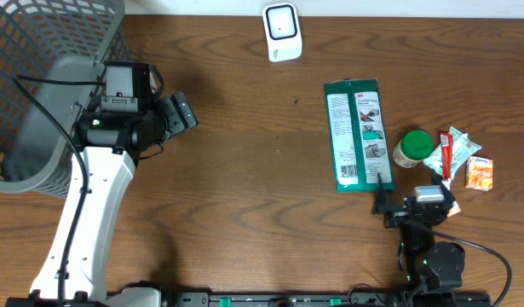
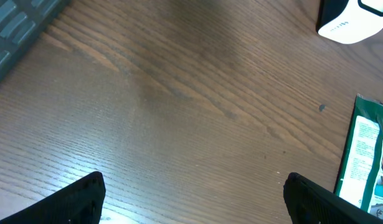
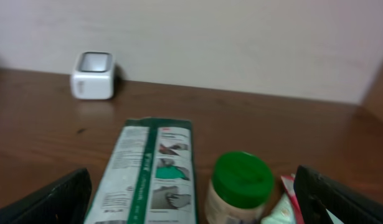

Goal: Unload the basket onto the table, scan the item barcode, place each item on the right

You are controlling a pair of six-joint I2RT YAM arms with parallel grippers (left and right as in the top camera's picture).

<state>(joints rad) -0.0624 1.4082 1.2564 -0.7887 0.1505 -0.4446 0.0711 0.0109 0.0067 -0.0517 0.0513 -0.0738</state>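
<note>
Right gripper (image 1: 415, 205) released, empty | left gripper (image 1: 181, 115) likewise | advised: grasp green pouch (image 1: 358, 136) (right-centre) by long edge | present barcode to scanner (image 1: 281, 32), top-centre

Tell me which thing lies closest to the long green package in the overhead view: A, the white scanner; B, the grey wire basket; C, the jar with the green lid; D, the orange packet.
C: the green-lidded jar sits right beside the green package, at its right edge.
</note>
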